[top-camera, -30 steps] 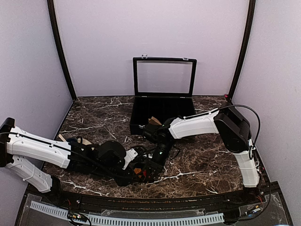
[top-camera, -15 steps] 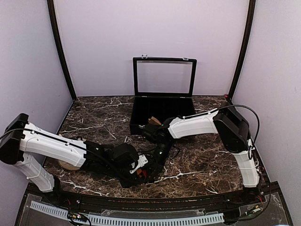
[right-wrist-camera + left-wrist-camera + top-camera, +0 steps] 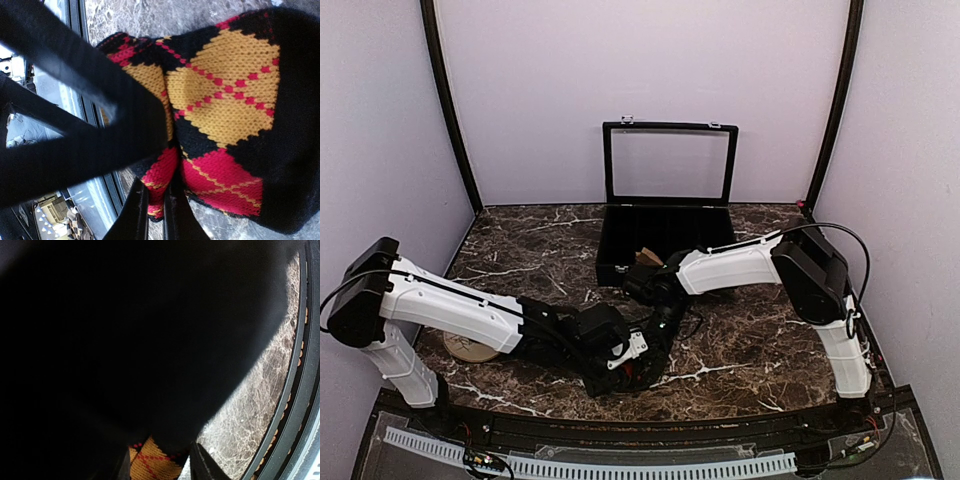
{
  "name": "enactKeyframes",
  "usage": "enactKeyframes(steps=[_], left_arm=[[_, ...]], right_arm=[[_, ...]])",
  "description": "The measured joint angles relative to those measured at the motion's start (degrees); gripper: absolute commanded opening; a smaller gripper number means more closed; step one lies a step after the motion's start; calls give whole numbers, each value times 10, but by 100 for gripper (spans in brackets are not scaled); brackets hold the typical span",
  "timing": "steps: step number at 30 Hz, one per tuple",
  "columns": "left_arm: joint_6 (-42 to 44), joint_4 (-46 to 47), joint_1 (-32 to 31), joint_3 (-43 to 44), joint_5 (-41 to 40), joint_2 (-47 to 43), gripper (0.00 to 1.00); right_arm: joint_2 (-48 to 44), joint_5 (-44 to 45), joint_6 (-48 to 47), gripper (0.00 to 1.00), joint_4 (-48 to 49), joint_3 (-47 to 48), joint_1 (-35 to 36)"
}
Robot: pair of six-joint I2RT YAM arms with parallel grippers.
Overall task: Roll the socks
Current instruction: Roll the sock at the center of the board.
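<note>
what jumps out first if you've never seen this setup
The bright argyle sock, red, orange and black diamonds, fills the right wrist view, its edge pinched in the right gripper. From above, the left arm and right arm meet over it at the front middle of the dark marble table, with an open black case behind.

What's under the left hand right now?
A knitted argyle sock with red, orange and black diamonds lies between the left hand's fingers, on the marble table. A black mass covers the rest of that wrist view, so the sock's full extent is hidden.
</note>
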Motion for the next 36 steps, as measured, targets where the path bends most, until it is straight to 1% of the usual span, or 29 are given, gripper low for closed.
enactKeyframes(steps=[2, 8, 25, 30, 36], left_arm=[[6, 0, 0, 3, -2, 4, 38], [15, 2, -1, 11, -4, 14, 36], [-11, -8, -2, 9, 12, 10, 39], [-25, -23, -3, -2, 14, -6, 41], [-33, -38, -5, -17, 14, -18, 41]], right_arm=[[0, 0, 0, 3, 0, 0, 0], [0, 0, 0, 3, 0, 0, 0], [0, 0, 0, 3, 0, 0, -2], [0, -4, 0, 3, 1, -5, -4], [0, -15, 0, 3, 4, -12, -8]])
